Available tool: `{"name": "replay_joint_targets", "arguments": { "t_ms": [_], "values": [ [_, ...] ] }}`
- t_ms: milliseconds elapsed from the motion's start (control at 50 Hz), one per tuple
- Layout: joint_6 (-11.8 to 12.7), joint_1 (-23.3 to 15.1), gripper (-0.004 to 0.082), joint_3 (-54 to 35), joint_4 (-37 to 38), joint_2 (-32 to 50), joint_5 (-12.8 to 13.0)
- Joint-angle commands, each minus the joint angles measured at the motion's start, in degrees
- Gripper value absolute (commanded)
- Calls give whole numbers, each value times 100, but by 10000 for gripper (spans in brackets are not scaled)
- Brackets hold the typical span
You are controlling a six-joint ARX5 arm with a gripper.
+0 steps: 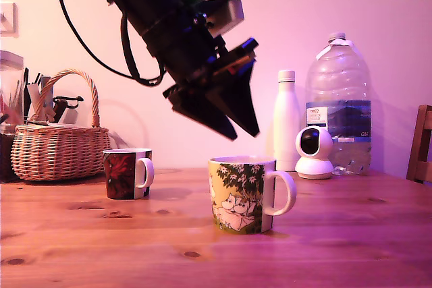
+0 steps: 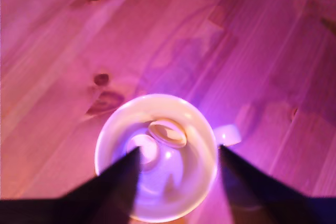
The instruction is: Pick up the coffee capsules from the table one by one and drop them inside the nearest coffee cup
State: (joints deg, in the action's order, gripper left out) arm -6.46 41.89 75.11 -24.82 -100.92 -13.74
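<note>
My black gripper (image 1: 244,133) hangs tilted just above the coffee cup (image 1: 243,193), the mug with white cartoon creatures and a green tree, which stands on the wooden table (image 1: 337,234). From the wrist, the cup's white rim (image 2: 113,124) lies directly under the gripper (image 2: 178,182), whose two dark fingers (image 2: 118,184) stand partly apart, open and empty. Inside the cup lies a cream coffee capsule (image 2: 167,132), with a second rounded capsule-like shape (image 2: 143,148) beside it. No capsule shows on the tabletop.
A smaller dark red mug (image 1: 127,173) stands to the exterior view's left, with a wicker basket (image 1: 57,146) behind it. A white bottle (image 1: 287,119), a small white camera (image 1: 315,152) and a large water jug (image 1: 341,109) stand at the back right.
</note>
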Motion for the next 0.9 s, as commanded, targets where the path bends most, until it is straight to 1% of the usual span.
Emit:
{"name": "replay_joint_targets", "arguments": {
  "t_ms": [0,40,80,220,320,360,440,560,580,700,720,760,780,880],
  "values": [
    [4,-15,-20,52,85,372,79],
    [0,-15,-20,44,85,481,142],
    [-2,-28,-20,31,85,570,153],
    [-2,-212,-20,-103,160,876,98],
    [-2,-420,-20,-417,494,1119,42],
    [-39,-527,-20,-566,603,1224,31],
    [-39,-761,-20,-885,772,1458,-44],
    [-39,-1152,-20,-1364,927,1853,-42],
    [33,-1215,-20,-1429,940,1917,-42],
    [81,-1639,-20,-1878,1010,2430,-44],
    [146,-1705,-20,-1941,1012,2507,-42],
    [146,-1847,-20,-2081,1034,2708,-44],
    [203,-1915,-20,-2140,1036,2793,-46],
    [203,-2221,-20,-2380,1019,3202,-63]
  ]
}}
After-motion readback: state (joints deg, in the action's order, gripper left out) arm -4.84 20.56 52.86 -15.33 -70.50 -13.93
